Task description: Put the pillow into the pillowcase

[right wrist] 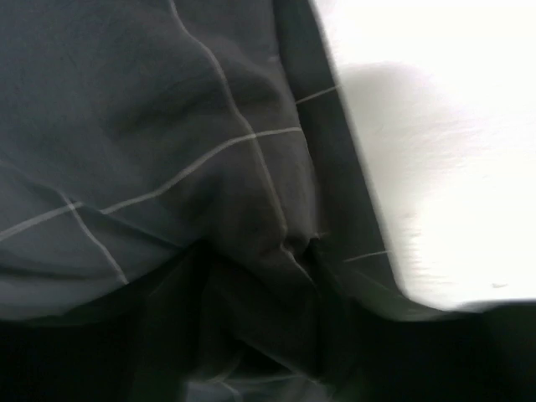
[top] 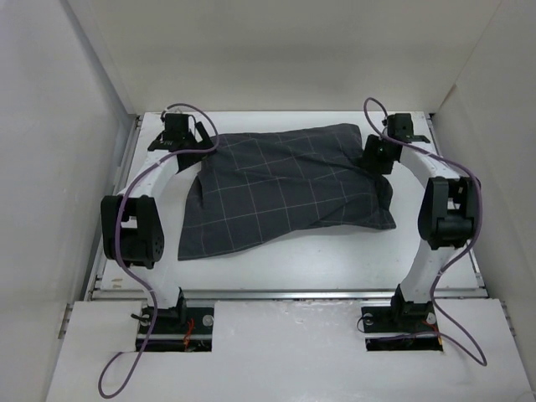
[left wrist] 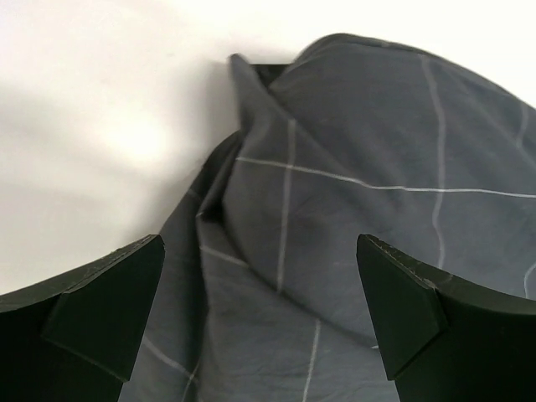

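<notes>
The dark grey checked pillowcase (top: 285, 188) lies across the middle of the table and bulges as if filled. No white of the pillow shows in any view. My left gripper (top: 198, 144) hovers over the pillowcase's far left corner. In the left wrist view its fingers (left wrist: 109, 301) stand wide apart and empty above the cloth (left wrist: 352, 167). My right gripper (top: 376, 157) sits on the right edge. In the right wrist view the cloth (right wrist: 167, 100) bunches into folds that converge at the dark jaws, which look closed on it.
White walls enclose the table on the left, back and right. Bare white tabletop (top: 335, 260) shows in front of the pillowcase. A metal rail (top: 285, 293) runs along the near edge by the arm bases.
</notes>
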`<state>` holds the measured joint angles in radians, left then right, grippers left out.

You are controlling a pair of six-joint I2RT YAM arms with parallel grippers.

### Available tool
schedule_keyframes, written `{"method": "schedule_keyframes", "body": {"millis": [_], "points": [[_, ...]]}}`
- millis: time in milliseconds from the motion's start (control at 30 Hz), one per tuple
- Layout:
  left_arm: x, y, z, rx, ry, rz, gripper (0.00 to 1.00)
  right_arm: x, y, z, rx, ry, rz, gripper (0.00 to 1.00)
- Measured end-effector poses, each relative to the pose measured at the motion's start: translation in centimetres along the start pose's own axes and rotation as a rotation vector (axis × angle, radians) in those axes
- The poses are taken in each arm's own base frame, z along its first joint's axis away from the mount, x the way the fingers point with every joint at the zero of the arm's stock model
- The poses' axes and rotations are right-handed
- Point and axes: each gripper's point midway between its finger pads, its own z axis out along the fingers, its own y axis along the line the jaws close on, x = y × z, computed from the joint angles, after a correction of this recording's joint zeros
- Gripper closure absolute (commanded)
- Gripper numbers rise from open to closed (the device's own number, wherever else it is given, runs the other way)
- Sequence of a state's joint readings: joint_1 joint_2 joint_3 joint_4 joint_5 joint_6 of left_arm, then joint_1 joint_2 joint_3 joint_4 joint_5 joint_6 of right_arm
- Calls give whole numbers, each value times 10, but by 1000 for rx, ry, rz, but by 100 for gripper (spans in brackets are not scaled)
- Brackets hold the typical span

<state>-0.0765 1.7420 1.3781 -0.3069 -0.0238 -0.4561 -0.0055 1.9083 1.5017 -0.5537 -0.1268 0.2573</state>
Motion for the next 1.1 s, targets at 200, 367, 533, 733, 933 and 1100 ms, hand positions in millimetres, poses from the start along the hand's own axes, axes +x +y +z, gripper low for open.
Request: {"method": "schedule_keyframes", "body": {"millis": [200, 367, 533, 733, 933, 1100], "points": [[11, -14, 13, 76, 33, 28, 0, 7, 7, 3, -51, 16, 0, 100], [31, -20, 31, 79, 74, 65, 1, -44, 12, -23, -9, -97, -17, 100], [41, -27, 45, 98, 97, 76, 6, -109, 18, -61, 40, -286, -29, 100], [33, -46, 62, 135, 96, 79, 6, -117, -5, -26, 110, -252, 17, 76], [19, -56, 75, 136, 88, 82, 6, -85, -73, 50, 280, -94, 88, 22], [8, -56, 74, 114, 77, 92, 0, -115, -87, 22, 312, -157, 102, 15]]}}
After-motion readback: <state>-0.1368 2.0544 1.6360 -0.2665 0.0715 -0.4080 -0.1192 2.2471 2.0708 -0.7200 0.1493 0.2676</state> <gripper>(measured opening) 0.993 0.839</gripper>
